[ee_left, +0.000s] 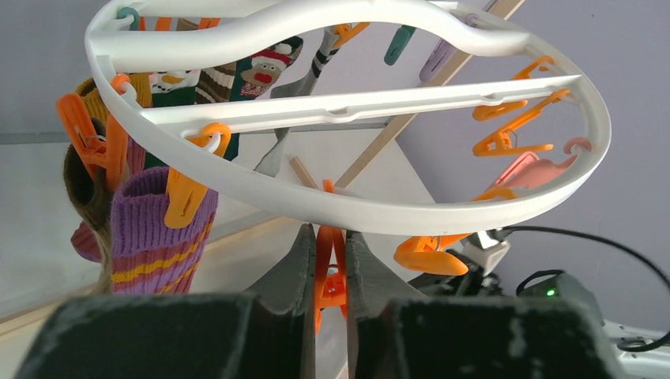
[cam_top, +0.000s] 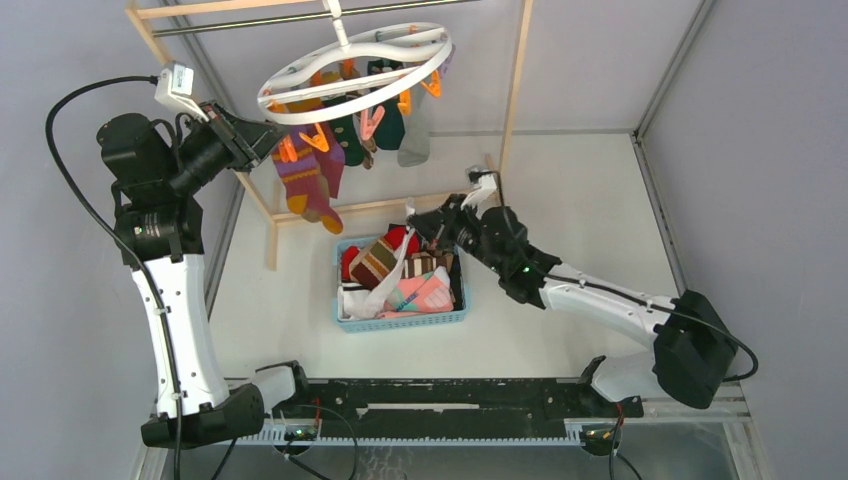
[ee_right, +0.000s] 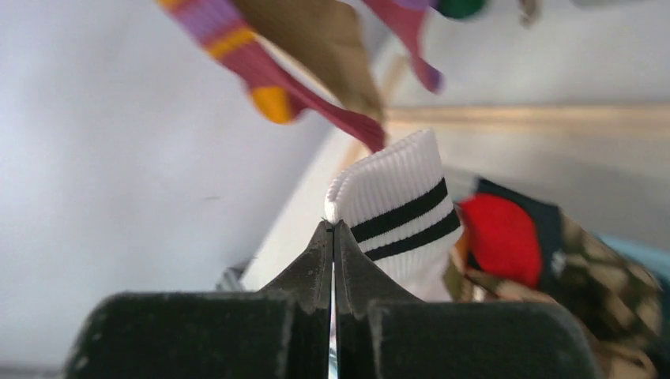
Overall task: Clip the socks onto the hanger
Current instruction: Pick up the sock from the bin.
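White table point(cam_top: 580, 200) | left end effector point(ee_left: 328, 231) pinching orange clip point(ee_left: 329, 286) | right end effector point(ee_right: 333, 225) gripping white banded sock point(ee_right: 395, 197)

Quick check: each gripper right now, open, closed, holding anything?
Left gripper: closed on an orange clip.
Right gripper: closed on the white sock, at its cuff.

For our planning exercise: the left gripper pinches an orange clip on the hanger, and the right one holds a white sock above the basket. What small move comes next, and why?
Probably raise the right gripper so the white sock reaches the orange clip. The left gripper squeezes that clip under the hanger, while the sock is low, trailing into the basket.
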Controlling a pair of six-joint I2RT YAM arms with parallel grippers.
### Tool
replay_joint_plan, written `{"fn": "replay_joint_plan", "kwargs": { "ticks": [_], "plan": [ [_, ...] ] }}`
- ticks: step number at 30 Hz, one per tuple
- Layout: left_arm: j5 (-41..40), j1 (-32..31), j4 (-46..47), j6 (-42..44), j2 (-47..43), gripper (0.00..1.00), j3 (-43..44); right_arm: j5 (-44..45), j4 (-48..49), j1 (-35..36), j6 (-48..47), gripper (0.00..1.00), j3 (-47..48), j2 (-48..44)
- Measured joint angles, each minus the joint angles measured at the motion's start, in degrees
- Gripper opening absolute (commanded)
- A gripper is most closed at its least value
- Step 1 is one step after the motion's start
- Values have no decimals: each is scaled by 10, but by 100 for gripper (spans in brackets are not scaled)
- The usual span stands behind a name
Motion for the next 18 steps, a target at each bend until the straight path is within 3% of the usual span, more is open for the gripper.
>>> {"fn": "replay_joint_plan", "kwargs": {
  "ticks": [8,13,18],
  "plan": [
    [16,0,0,-4,0,2,0,-245,158,-39,25,0,20,-4],
    [28,0,0,-4,0,2,0,-393,243,-45,88,0,99,69],
    [45,0,0,-4,0,2,0,-485,330,-46,165,0,175,150]
  ]
}}
